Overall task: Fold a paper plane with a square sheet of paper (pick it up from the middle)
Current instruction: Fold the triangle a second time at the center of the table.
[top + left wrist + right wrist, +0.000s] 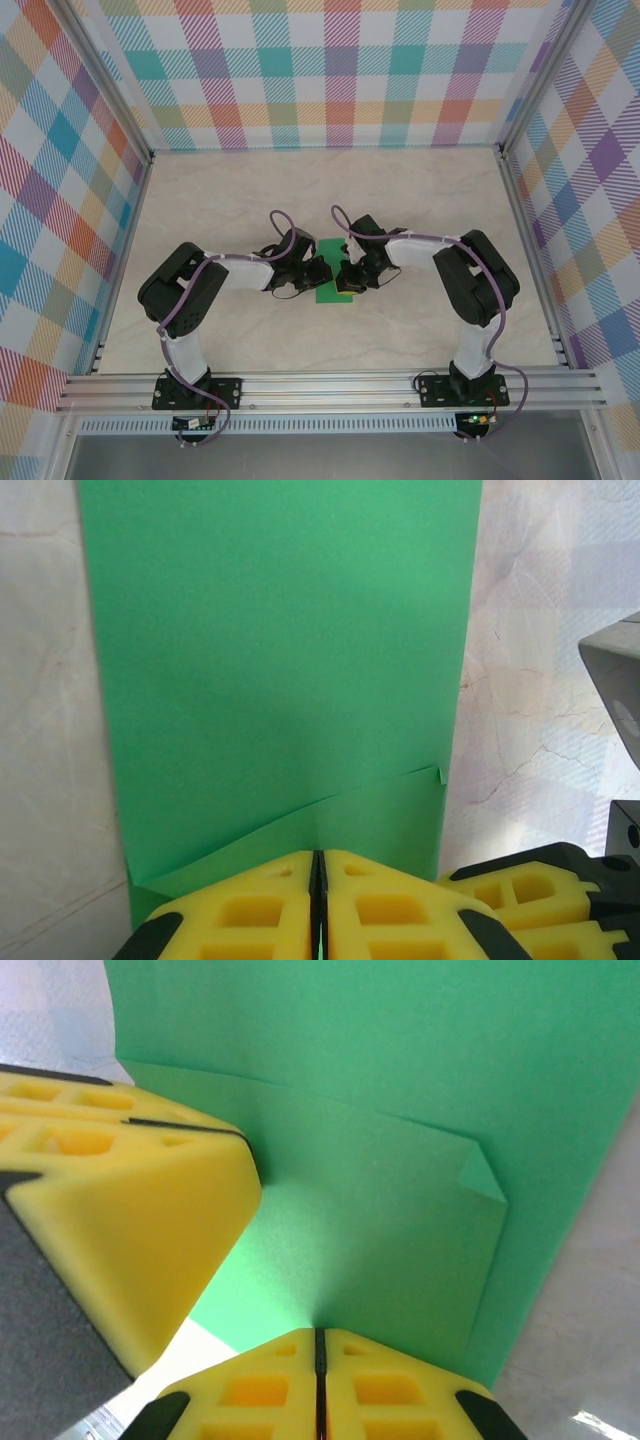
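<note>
Since both arms reach in over the marble-look table (250, 200) and meet at its middle, the work sits between the two sets of fingertips. The left gripper (320, 274) comes in from one side and the right gripper (346, 278) from the other, tips almost touching.

The square sheet of paper (330, 293) lies flat under and between them. It now shows as a green strip, longer than wide, so I judge it already doubled over once.

- Left gripper (318, 905): fingers clenched, seam tight. The strip (280, 680) runs straight ahead of the tips.
- Right gripper (318, 1375): fingers clenched likewise, with paper (420, 1050) ahead of the tips. One left finger (120, 1210) is just beside it.
- Whether either pair has nipped a layer or merely presses on it, I cannot tell.

Long axis: away from the fingertips in both wrist views. From above it runs from the arm-base side toward the far wall. No pointed nose yet, so neither end leads.

A folded flap (340, 825) lies at the fingertip end, its slanted edge crossing ahead of the closed tips (380, 1240). Judgement: the tips are shut and low to pin this flap and set its crease, one arm steadying while the other presses.

A small dog-eared corner (486, 1175) sits at the flap's outer end, slightly misaligned.
</note>
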Action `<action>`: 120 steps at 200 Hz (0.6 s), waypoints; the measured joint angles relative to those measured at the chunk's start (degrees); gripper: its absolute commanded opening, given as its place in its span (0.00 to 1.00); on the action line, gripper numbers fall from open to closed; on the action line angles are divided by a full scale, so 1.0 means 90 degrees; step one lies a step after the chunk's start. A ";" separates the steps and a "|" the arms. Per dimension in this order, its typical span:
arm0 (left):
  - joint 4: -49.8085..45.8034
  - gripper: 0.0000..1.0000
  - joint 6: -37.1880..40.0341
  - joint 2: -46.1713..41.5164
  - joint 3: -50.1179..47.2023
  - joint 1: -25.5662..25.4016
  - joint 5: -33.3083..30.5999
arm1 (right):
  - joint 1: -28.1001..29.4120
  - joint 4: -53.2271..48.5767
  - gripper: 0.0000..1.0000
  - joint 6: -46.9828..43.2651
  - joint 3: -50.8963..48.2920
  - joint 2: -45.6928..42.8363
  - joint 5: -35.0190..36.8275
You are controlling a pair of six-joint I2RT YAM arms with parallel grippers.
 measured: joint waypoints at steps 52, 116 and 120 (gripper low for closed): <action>-0.0012 0.10 0.0000 0.0000 0.0005 0.0000 -0.0017 | -0.0211 0.0151 0.09 -0.0005 -0.0442 -0.0274 -0.0204; -0.0078 0.10 0.0000 0.0000 0.0041 -0.0002 -0.0022 | -0.0352 0.0175 0.10 -0.0199 -0.0755 -0.0457 -0.0362; -0.0080 0.10 0.0000 0.0000 0.0041 -0.0002 -0.0022 | -0.0357 0.0194 0.10 -0.0226 -0.0784 -0.0474 -0.0367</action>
